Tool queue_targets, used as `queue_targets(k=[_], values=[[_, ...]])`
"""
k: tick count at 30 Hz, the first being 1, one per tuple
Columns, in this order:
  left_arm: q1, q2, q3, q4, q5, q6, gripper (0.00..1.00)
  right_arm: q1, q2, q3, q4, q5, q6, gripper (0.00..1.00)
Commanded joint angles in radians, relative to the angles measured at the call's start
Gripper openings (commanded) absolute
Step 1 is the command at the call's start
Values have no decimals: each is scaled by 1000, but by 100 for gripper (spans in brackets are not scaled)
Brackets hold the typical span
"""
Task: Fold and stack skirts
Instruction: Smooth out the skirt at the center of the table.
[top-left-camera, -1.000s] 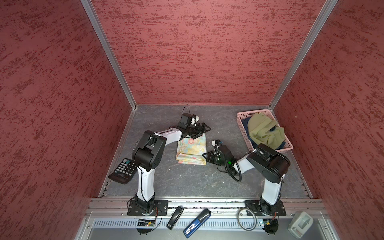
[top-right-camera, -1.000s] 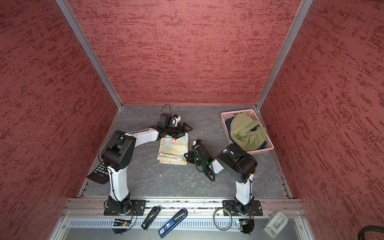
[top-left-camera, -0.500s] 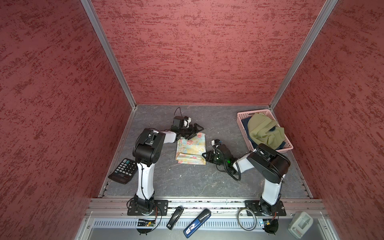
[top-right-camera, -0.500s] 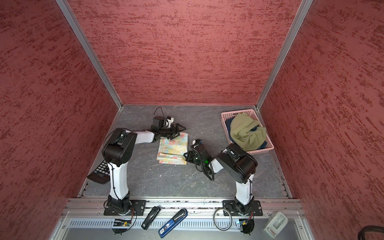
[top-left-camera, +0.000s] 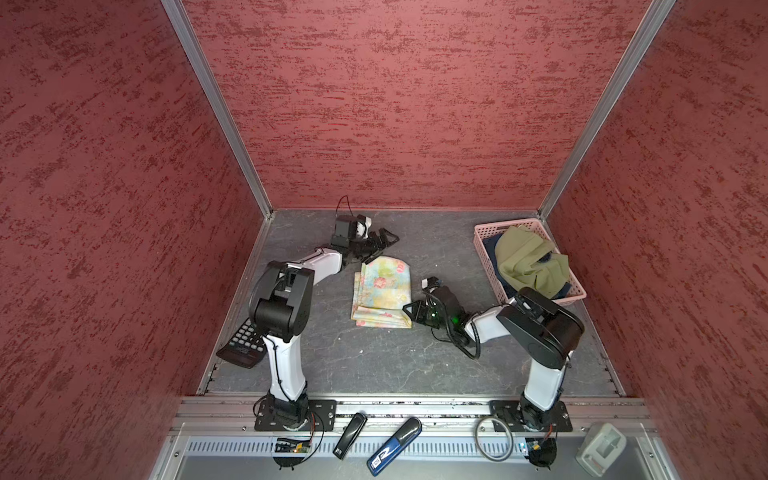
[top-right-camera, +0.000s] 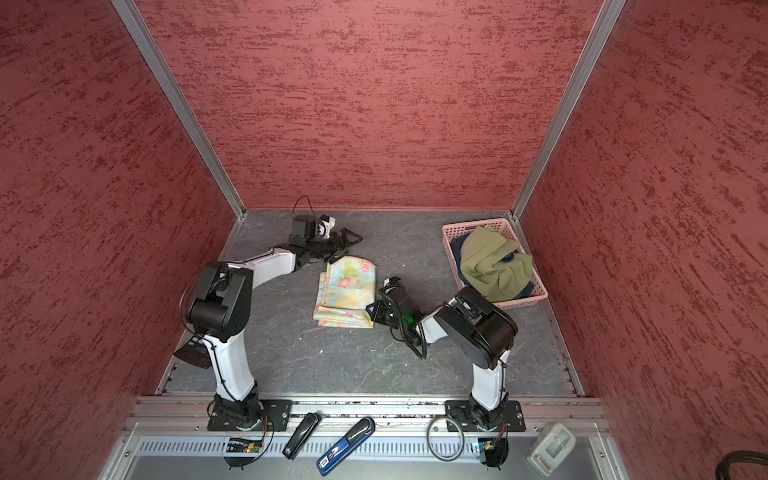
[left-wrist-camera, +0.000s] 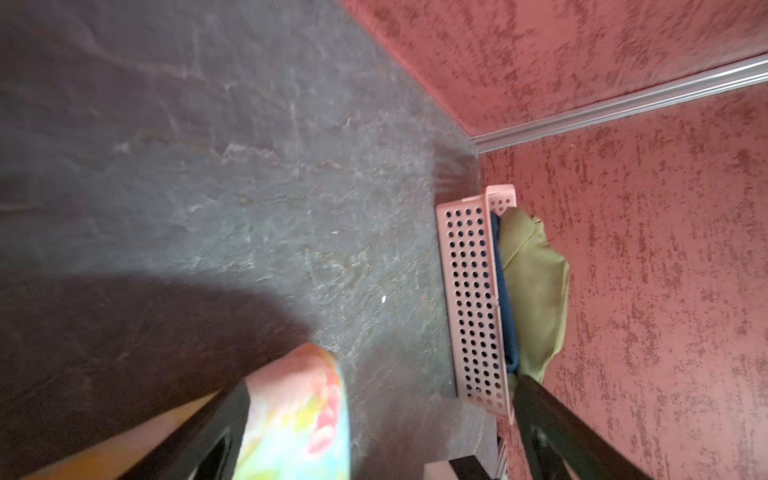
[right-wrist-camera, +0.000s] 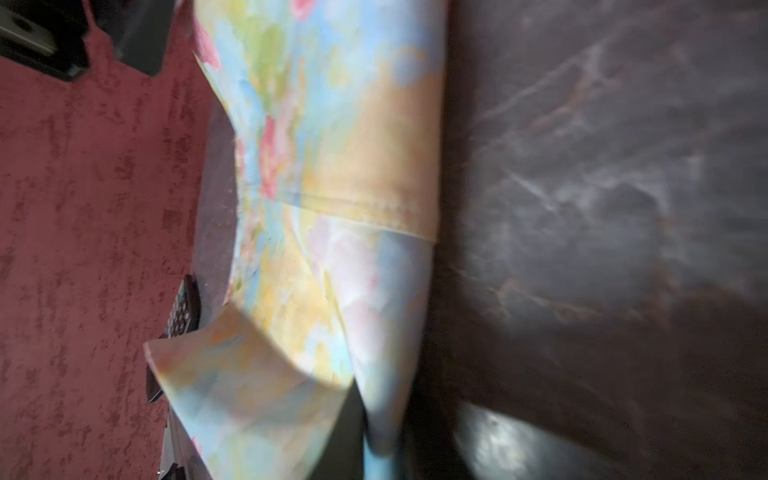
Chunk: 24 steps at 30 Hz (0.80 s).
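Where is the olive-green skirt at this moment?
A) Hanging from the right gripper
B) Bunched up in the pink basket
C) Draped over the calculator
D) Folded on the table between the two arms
B: in both top views the olive-green skirt lies bunched in the pink basket, over dark-blue cloth. The skirt folded on the table is the floral skirt.

Beside the black right gripper (top-left-camera: 409, 309), a folded cloth skirt (top-left-camera: 381, 293) shows pink flowers on pastel yellow-blue. Farther off, a pink perforated plastic basket (top-left-camera: 484, 249) holds a plain olive-green skirt (top-left-camera: 528, 262) over dark-blue cloth (left-wrist-camera: 506, 299).
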Motion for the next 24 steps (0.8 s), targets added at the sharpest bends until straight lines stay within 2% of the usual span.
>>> queue_targets(k=[1, 4, 6, 10, 16, 19, 24], values=[[-2, -131, 56, -237, -124, 104, 99, 0, -22, 33, -87, 49, -40, 46], [-25, -228, 55, -401, -240, 141, 100, -2, -91, 52, -126, 99, -82, 67], [-53, -303, 15, -461, -324, 128, 99, -7, -159, 51, -153, 136, -108, 74], [-144, -428, -76, -549, -468, 37, 100, -37, -348, 15, -262, 240, -130, 78], [-346, -476, -132, -689, -686, -135, 99, -132, -668, -1, -659, 422, -193, 82], [-466, -444, -113, -745, -820, -262, 99, -188, -758, 37, -813, 446, -257, 84], [-576, -272, 69, -996, -877, -488, 100, -260, -858, 43, -894, 441, -304, 85]])
